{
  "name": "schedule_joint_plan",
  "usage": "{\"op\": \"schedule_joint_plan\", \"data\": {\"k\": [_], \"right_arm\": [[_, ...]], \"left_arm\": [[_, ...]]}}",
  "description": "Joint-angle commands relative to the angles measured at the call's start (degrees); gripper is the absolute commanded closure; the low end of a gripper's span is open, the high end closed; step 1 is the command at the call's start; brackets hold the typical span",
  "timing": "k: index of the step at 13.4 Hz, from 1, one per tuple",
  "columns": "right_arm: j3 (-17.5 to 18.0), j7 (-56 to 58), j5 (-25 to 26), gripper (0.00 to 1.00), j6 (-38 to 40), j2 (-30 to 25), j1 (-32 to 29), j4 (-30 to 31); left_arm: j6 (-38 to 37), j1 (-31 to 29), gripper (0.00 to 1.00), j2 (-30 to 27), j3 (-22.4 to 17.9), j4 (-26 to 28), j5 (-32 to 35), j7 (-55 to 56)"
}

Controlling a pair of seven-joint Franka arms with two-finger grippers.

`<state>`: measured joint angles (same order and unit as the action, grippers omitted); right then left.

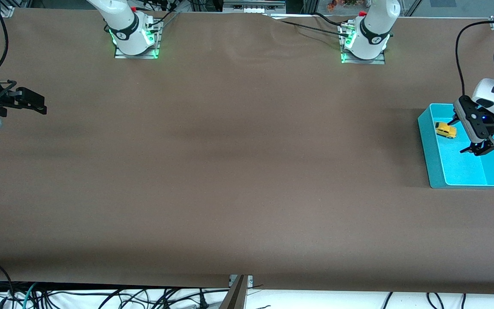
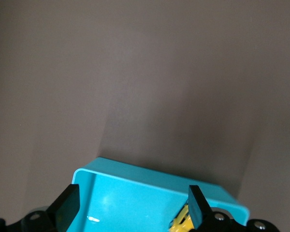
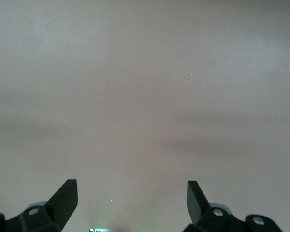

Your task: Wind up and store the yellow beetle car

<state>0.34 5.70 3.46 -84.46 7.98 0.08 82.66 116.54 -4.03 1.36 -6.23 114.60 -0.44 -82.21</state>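
The yellow beetle car [image 1: 445,130] lies inside the turquoise bin [image 1: 465,171] at the left arm's end of the table, in the part of the bin farther from the front camera. My left gripper [image 1: 480,149] hovers over the bin, open and empty, just beside the car. In the left wrist view the car [image 2: 183,221] peeks out beside one fingertip [image 2: 195,205], over the bin's floor [image 2: 130,203]. My right gripper [image 1: 32,103] waits, open and empty, over the right arm's end of the table; its wrist view [image 3: 132,198] shows only bare table.
The brown table covering [image 1: 230,150] spreads between the two arms. The arm bases [image 1: 135,40] [image 1: 365,45] stand along the table edge farthest from the front camera. Cables hang below the near edge.
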Motion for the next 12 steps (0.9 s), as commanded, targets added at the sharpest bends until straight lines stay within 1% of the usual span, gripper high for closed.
{"op": "schedule_joint_plan", "data": {"k": [1,6,7,8,10,12], "right_arm": [[0.1,0.1,-0.6,0.00,-0.4,-0.5,-0.3,0.5],[0.1,0.1,-0.6,0.00,-0.4,-0.4,-0.3,0.5],[0.1,0.1,-0.6,0.00,-0.4,-0.4,-0.3,0.5],[0.1,0.2,-0.6,0.00,-0.4,-0.4,-0.4,0.5],[0.1,0.1,-0.6,0.00,-0.4,-0.4,-0.3,0.5],[0.1,0.1,-0.6,0.00,-0.4,-0.4,-0.3,0.5]], "left_arm": [[-7.7,1.1,0.01,-0.8,1.6,-4.2,0.0,13.8],[-16.6,2.6,0.01,-1.6,2.2,-6.8,0.2,40.9],[-18.8,3.0,0.01,-1.6,2.4,-7.7,1.2,46.3],[-21.1,4.7,0.01,-1.6,2.4,-9.4,2.8,50.9],[-25.7,6.2,0.01,-1.5,2.4,-12.4,3.6,59.1],[-26.7,7.7,0.01,-1.6,2.4,-12.9,3.6,65.0]]}}
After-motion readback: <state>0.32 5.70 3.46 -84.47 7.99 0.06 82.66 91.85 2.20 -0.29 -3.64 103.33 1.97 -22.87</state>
